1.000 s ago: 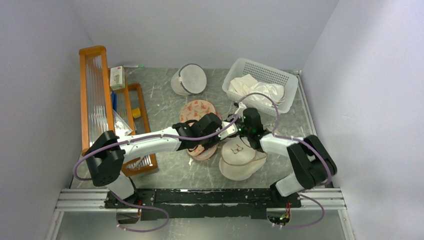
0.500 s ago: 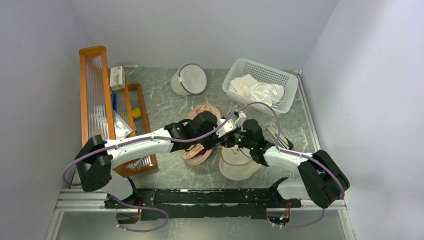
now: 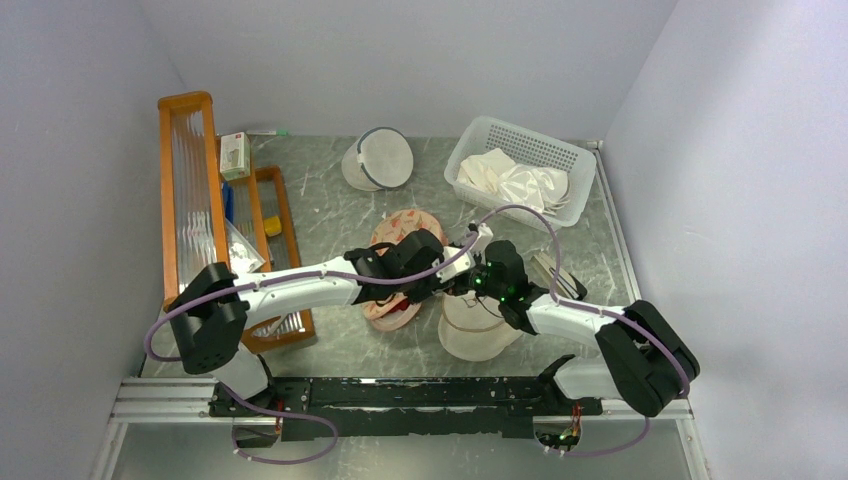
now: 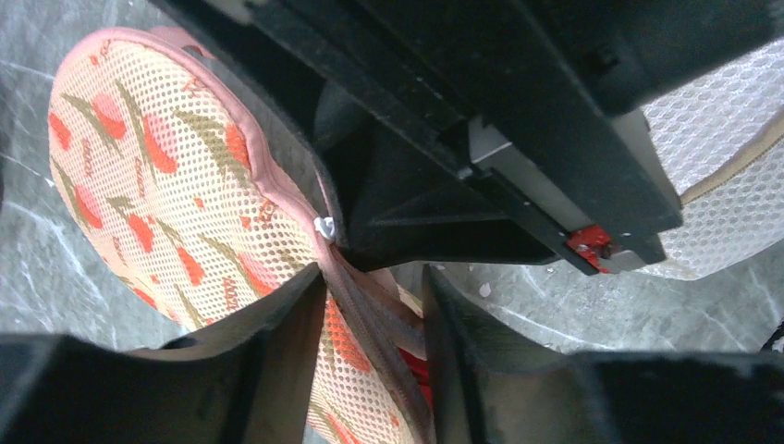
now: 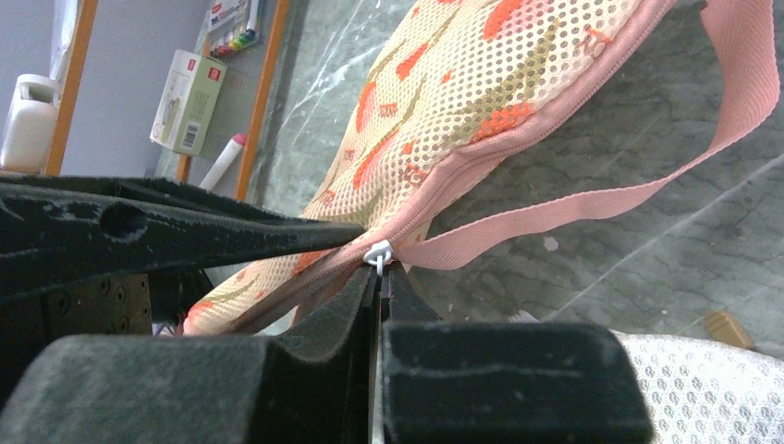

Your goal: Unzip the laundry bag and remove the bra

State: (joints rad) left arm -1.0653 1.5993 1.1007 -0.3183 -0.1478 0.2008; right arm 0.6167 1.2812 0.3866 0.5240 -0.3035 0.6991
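Grey surface (image 3: 330,215): right hand (image 5: 377,276), pinching zipper pull (image 5: 377,252), drawn nearer; left hand (image 4: 374,282) astride laundry bag (image 4: 185,185), grip cannot be told; unzipping judged underway.

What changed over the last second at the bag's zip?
The right gripper, shut on the zipper pull, moved towards the arms' bases, its elbow swinging outwards. The bag's near end shifted slightly with it. The left gripper straddles the bag's edge. The basket and mesh bag stayed put.
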